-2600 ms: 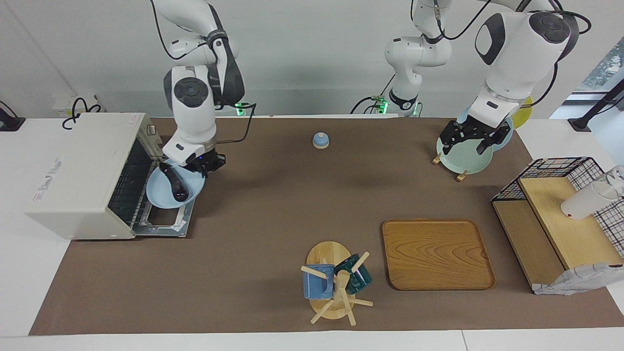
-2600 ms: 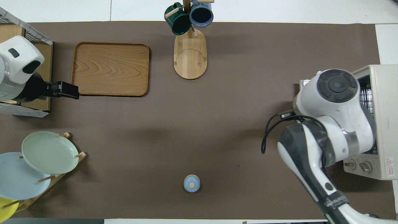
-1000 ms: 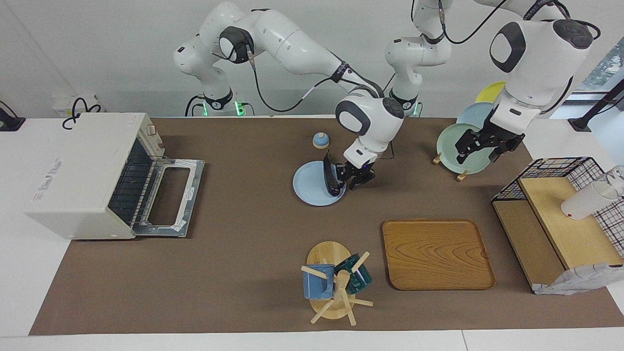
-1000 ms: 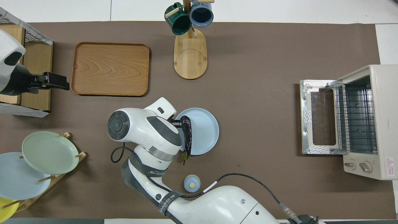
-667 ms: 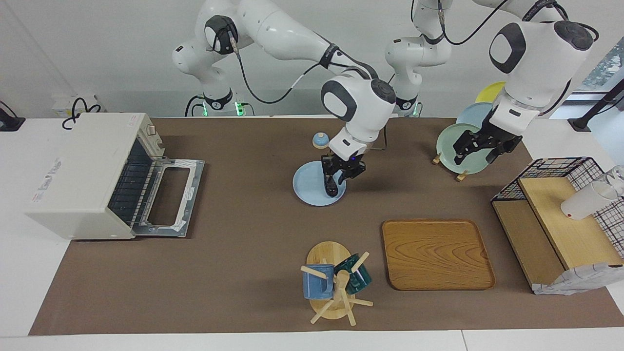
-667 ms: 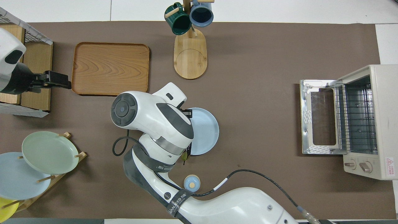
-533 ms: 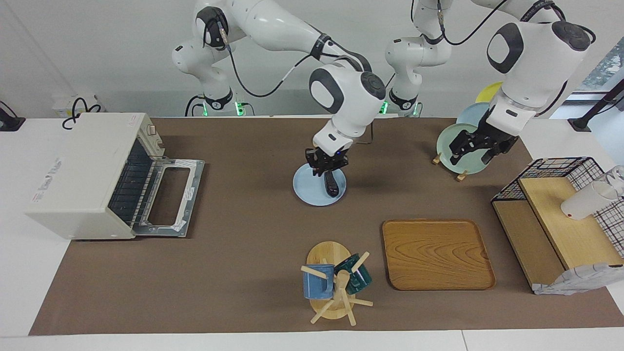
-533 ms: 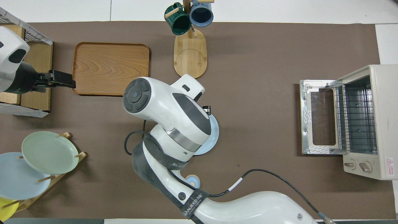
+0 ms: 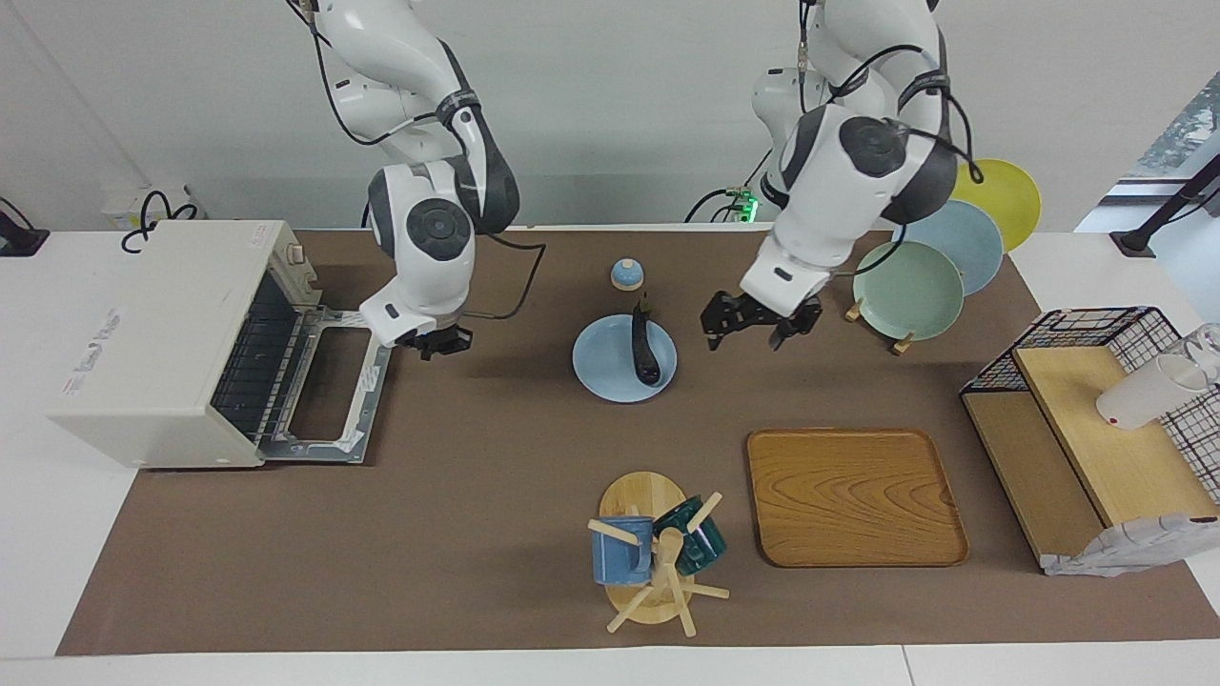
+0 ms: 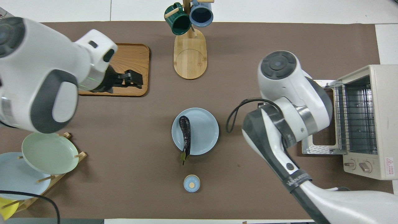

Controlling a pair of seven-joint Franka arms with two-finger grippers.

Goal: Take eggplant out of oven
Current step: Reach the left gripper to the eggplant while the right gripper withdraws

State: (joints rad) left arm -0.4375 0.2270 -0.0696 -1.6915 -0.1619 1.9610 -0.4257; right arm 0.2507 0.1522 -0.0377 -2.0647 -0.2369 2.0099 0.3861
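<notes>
The dark purple eggplant point(image 9: 646, 349) lies on a light blue plate point(image 9: 602, 362) in the middle of the mat; it also shows in the overhead view point(image 10: 185, 132). Nothing holds it. The off-white oven point(image 9: 162, 324) stands at the right arm's end with its door point(image 9: 335, 386) folded down and its wire rack point(image 10: 356, 119) bare. My right gripper point(image 9: 435, 343) hangs over the mat beside the open door's edge. My left gripper point(image 9: 748, 338) is open and empty, in the air beside the plate, toward the left arm's end.
A small blue lid point(image 9: 626, 274) sits nearer to the robots than the plate. A mug tree point(image 9: 658, 553) and a wooden tray point(image 9: 855, 495) lie farther out. A rack of plates point(image 9: 905, 286) and a wire shelf point(image 9: 1096, 410) stand at the left arm's end.
My right gripper carried the plate with the eggplant from the oven to mid-table, let go and swung back to the oven door. My left gripper came from beside the wire shelf toward the plate.
</notes>
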